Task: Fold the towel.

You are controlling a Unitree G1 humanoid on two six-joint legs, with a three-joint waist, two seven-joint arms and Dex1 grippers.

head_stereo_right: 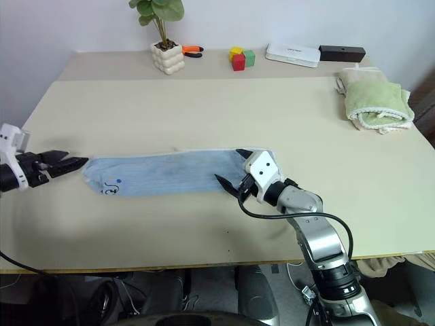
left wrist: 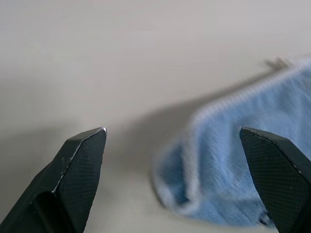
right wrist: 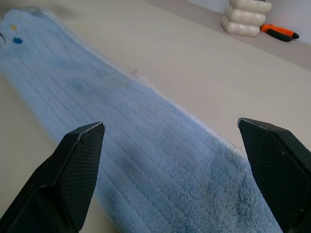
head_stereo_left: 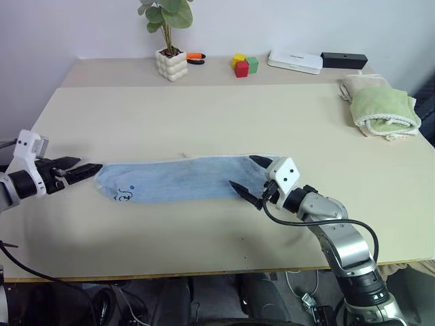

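Towel [head_stereo_left: 180, 178], light blue and folded into a long narrow strip, lies flat across the lower middle of the frame on the beige tabletop [head_stereo_left: 204, 115], its small dark printed mark near the left end.

At the far left, the left pincer [head_stereo_left: 85, 170] hangs just off the strip's left end, its fingers apart and holding nothing; the wrist view shows the towel's pale-edged corner between the two black fingertips [left wrist: 85, 150] but not gripped.

Along the upper edge of the frame, from left to right, stand a potted plant [head_stereo_left: 170, 41] in a knobbly white pot, an orange-handled tool [head_stereo_left: 195, 58] just beside it, a cluster of red, yellow and green blocks [head_stereo_left: 243, 64], a flat white box [head_stereo_left: 295, 61] and a black box [head_stereo_left: 343, 60].

At the right end of the strip, the right pincer [head_stereo_left: 246, 178] has its fingers spread wide, one over the towel's far edge and one at its near edge, clamped on nothing.

In the upper right, a green towel [head_stereo_left: 382, 109] rests folded on a beige one.
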